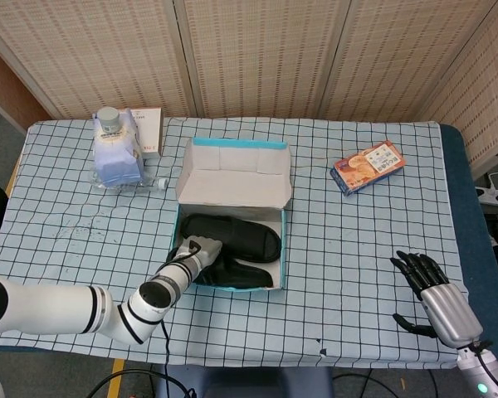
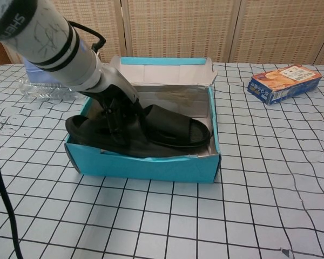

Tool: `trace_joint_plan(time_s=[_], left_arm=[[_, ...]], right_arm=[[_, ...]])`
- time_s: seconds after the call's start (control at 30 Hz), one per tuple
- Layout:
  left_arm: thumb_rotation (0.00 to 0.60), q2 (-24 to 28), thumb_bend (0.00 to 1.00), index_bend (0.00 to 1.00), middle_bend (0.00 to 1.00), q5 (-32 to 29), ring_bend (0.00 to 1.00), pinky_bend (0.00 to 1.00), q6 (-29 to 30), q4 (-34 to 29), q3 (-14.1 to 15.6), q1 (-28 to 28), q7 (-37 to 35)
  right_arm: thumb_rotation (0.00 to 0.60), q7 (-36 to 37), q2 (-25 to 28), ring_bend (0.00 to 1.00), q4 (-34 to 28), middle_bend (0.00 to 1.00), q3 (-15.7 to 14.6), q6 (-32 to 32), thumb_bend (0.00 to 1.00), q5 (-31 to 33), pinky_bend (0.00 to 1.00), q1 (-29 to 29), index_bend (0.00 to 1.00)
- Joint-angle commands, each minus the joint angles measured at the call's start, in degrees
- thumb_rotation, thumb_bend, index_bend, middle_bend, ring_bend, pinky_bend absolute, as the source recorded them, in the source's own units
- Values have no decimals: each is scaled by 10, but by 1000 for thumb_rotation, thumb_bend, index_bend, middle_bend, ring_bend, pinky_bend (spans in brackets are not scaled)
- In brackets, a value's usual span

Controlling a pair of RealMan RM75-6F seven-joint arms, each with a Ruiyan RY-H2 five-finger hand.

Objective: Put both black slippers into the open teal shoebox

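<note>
The open teal shoebox (image 1: 281, 253) (image 2: 151, 168) stands mid-table with its lid tipped up at the back. Two black slippers (image 1: 232, 236) lie inside it. In the chest view the nearer slipper (image 2: 173, 129) rests partly on the box's left rim. My left hand (image 1: 195, 251) (image 2: 116, 116) reaches into the left end of the box and grips that slipper. My right hand (image 1: 441, 300) hovers over the table's front right corner, fingers spread, holding nothing.
A plastic water bottle (image 1: 116, 153) and a small white box (image 1: 152, 133) sit at the back left. An orange and blue snack box (image 1: 368, 166) (image 2: 284, 82) lies at the back right. The checked tablecloth (image 1: 357, 249) covers the table.
</note>
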Motion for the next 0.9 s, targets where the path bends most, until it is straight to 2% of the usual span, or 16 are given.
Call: trace_joint_plan(time_s=[0.03,0.27,0.47,0.6,0.67,0.7,0.77,0.9], left_arm=[[600,1,457,497,759,-34,763,832,-48,24,17,-6,7],[600,-5,459,499,757,-47,760,819,-130,66,48,-12,-13],[600,-1,457,498,738,1,687,711,-193,89,75,-5,-75],[600,0,458,499,735,22,628,646,-208,95,90,-8,-98],[600,1,458,495,726,32,577,590,-213,96,97,-10,-109],[600,2,458,484,707,45,533,522,-223,98,106,-12,-124],[600,14,459,438,626,73,456,412,-250,99,112,-7,-157],[600,49,459,206,247,158,160,263,-287,83,87,17,-222]], right_arm=[[575,0,-1,0,0,0,0,0,141,0,0,0,0],[575,-1,0,0,1,0,0,1,140,1,0,-1,0],[574,-1,1,0,0,0,1,2,141,3,0,-1,0],[575,-2,1,0,0,0,1,1,141,2,0,-1,0],[575,-2,1,0,0,0,0,1,141,2,0,-1,0],[575,-3,1,0,-1,0,0,0,141,1,0,-1,0],[574,-5,1,0,-2,0,0,1,142,1,0,-2,0],[576,-6,1,0,-3,0,-1,2,141,0,0,-3,0]])
